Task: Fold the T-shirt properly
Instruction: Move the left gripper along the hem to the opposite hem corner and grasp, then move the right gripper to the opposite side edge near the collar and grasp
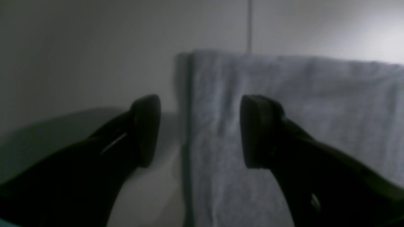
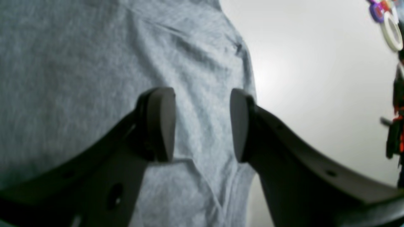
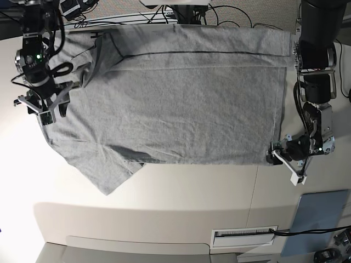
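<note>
The T-shirt (image 3: 181, 93) lies spread on the pale bench (image 3: 181, 203), its far edge turned over in one strip — the rest of the folding looks undone. Left claw (image 1: 200, 130) stands wide at the near-right hem corner; right claw (image 2: 202, 124) stands wide over the left sleeve side, both empty. A blue-grey pad (image 3: 321, 213) sits near-right — cables run along the far edge.

Both wrist views come through soft for me. In the right wrist view the T-shirt (image 2: 94, 63) runs off the top, left and bottom edges, and the coloured clutter (image 2: 386, 19) at the right edge is too blurred to name. In the left wrist view the cloth is cut off right and below. From the base view I can't make out any lettering
</note>
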